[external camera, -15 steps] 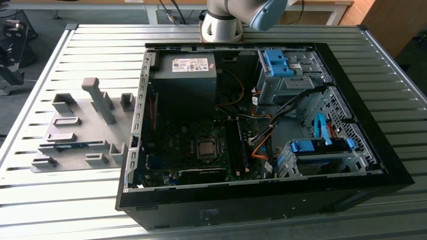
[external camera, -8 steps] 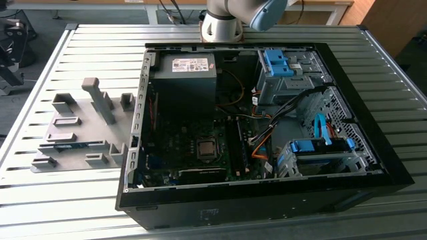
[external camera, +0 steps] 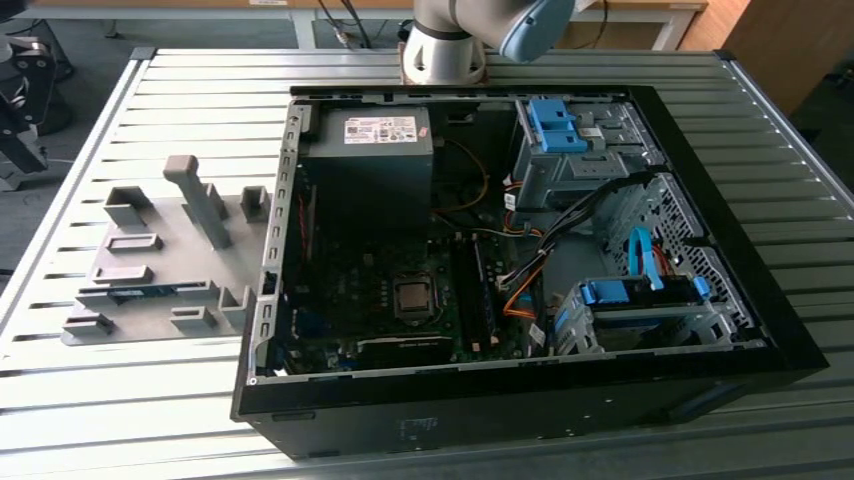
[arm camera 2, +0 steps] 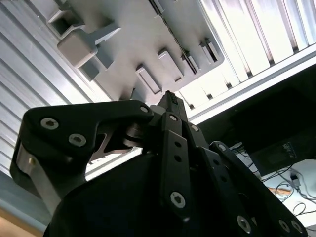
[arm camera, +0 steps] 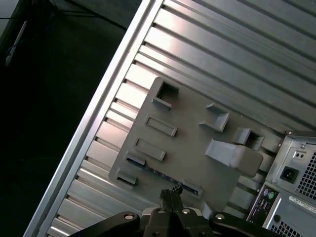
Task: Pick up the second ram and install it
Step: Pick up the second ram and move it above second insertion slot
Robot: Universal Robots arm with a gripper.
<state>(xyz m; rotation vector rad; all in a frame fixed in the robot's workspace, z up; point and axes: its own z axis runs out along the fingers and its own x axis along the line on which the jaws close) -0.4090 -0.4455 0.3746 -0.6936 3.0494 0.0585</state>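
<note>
The second ram (external camera: 142, 291) is a thin blue stick lying in a slot of the grey holder plate (external camera: 167, 235), on the exterior view's left beside the open computer case (external camera: 747, 330). In the first wrist view the ram (arm camera: 157, 173) lies on edge between two grey blocks of the holder plate (arm camera: 190, 143). My gripper (arm camera: 170, 194) hangs well above it, apart from it, fingertips pressed together with nothing between them. In the second wrist view the gripper (arm camera 2: 169, 98) points at the holder plate (arm camera 2: 133, 29).
The motherboard (external camera: 387, 300) lies in the case, with long dark memory slots (external camera: 470, 285) right of the processor socket. Blue drive cages (external camera: 641, 295) and cables fill the case's right side. A tall grey post (external camera: 200, 200) rises from the holder. The ribbed metal table (external camera: 80, 400) ends just beyond the holder.
</note>
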